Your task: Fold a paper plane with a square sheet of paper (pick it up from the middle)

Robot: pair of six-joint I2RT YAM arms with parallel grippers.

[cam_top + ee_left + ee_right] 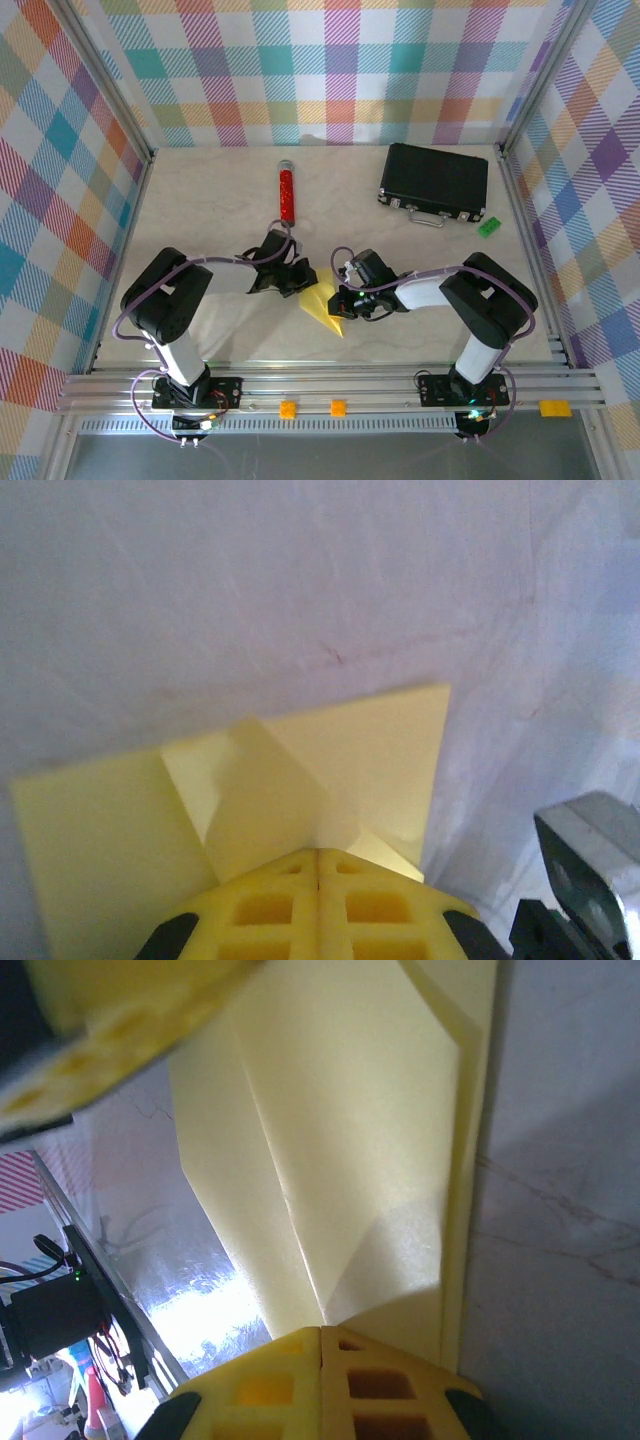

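Left gripper first: jaws squeezed tight together, no gap, tips planted on the yellow paper at its upper left edge. Up close from the left wrist, sitting right at a folded-over flap with a crease running off to the left. Can't tell about any layer actually pinched between the fingers vs just pressed flat under them.

Right gripper: same deal, clamped closed, tips touching the paper's right side, facing the left one across it. From the right wrist, looking along a long crease and a doubled edge on the right, with one yellow finger of the other gripper poking in at the top left.

Paper itself: creased, pointy, lying on the table in the middle toward the front, point aimed at the near rail.

Further out, well away from all that: red cylinder lying toward the back, black case at the back right, little green block just beside the case's right corner. Couple of orange blocks down on the front rail.
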